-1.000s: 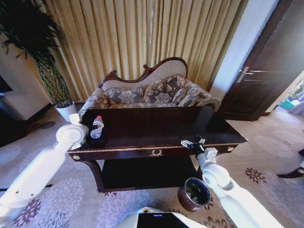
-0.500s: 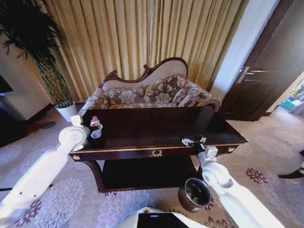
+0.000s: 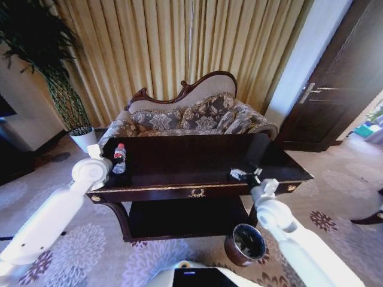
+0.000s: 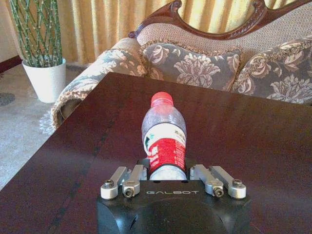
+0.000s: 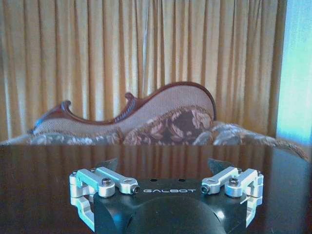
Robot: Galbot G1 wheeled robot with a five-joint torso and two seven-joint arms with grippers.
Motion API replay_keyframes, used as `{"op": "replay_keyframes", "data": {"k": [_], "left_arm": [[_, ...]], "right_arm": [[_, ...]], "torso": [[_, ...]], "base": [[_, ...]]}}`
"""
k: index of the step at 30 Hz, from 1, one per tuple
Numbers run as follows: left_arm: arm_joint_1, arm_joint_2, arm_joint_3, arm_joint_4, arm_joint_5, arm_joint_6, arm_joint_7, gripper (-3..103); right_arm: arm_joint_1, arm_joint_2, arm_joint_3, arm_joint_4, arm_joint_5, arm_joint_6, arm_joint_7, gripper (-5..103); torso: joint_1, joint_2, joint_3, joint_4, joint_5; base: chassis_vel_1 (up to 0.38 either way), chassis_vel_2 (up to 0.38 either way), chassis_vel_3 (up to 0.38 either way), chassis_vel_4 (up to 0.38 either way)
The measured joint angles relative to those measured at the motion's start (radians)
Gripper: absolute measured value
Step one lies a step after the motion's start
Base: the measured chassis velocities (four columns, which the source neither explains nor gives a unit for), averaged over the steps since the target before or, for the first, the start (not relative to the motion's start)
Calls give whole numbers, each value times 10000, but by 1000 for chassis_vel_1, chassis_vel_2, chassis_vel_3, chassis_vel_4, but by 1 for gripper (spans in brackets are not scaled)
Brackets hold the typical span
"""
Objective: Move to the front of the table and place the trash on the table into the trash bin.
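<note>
Since the earlier frames, the bottle (image 3: pixel 119 158) has stayed at the table's left end, beside the left arm. Nearest, on the carpet below the table front, the trash bin (image 3: pixel 245 244) is seen upright. The left gripper (image 4: pixel 168 171) is held at the bottle, which stands upright on the table (image 3: pixel 197 161), gripped between the fingers (image 4: pixel 122 181). The right gripper (image 3: pixel 246 175) is spread wide, low over the table's right front. Beyond, the sofa (image 3: pixel 191 116) is backed by curtains (image 3: pixel 179 48).
</note>
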Motion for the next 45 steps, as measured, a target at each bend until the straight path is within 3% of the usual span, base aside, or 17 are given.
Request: {"op": "replay_keyframes", "data": {"k": [20,23,25,26,28,29,30,31,33,35,37,42,44,45], "left_arm": [[203,267,-295,-63,-37,-35,150,33],[226,360,-393,-119,278,-204,419,33],[379,509,-570,-184,1126,-528,1147,31],[379,509,-570,-184,1126,-528,1147,31],[591,643,-769,-218,2100,-1003,2071,30],[591,643,-769,-218,2100,-1003,2071,30],[794,745,-951,-264,2760,-1354,2761,30],[794,745,-951,-264,2760,-1354,2761,30],[1181,928,-1317,-399,3598,-1896,3657,30],[1354,994,-1467,-452,3907,-2109,3958,30],[1869,1167,-1905,-539,4807,-2663,4744,30],[2692,1321,-2554,-683,5692,-3463,5550,30],[3218,1399,-2967,-832,6173,-4097,6147,30],[3218,1399,-2967,-832,6173,-4097,6147,30]], "right_arm": [[174,-77,-32,16,298,-65,1,100],[175,-52,-54,-6,299,-68,-4,100],[175,-45,-56,5,329,-68,-6,100],[175,-45,-56,5,329,-68,-6,100],[168,-46,-48,46,365,-73,-6,100],[168,-46,-48,46,365,-73,-6,100],[156,-44,-38,72,382,-74,-6,100],[156,-44,-38,72,382,-74,-6,100],[123,-35,-15,135,424,-75,-1,100],[111,-32,-12,164,441,-75,5,100],[90,-26,-3,255,492,-79,34,100],[24,-39,8,500,771,-131,85,100],[-51,-71,-16,983,1646,-255,358,100],[-51,-71,-16,983,1646,-255,358,100]], "torso": [[0,2,0,2,-4],[0,1,0,3,-6],[1,2,-1,3,-3],[1,2,-1,3,-3],[0,2,-1,1,-1],[0,2,-1,1,-1],[0,3,-1,0,-1],[0,3,-1,0,-1],[-1,3,-2,1,-1],[-1,3,-2,1,-1],[-1,4,-2,0,1],[-1,3,-3,4,0],[-1,3,-2,2,-1],[-1,3,-2,2,-1]], "base": [[0,0,0,0],[0,0,0,0],[0,0,0,0],[0,0,0,0],[0,0,0,0],[0,0,0,0],[0,0,0,0],[0,0,0,0],[0,0,0,0],[0,0,0,0],[0,0,0,0],[0,0,0,0],[0,0,0,0],[0,0,0,0]]}}
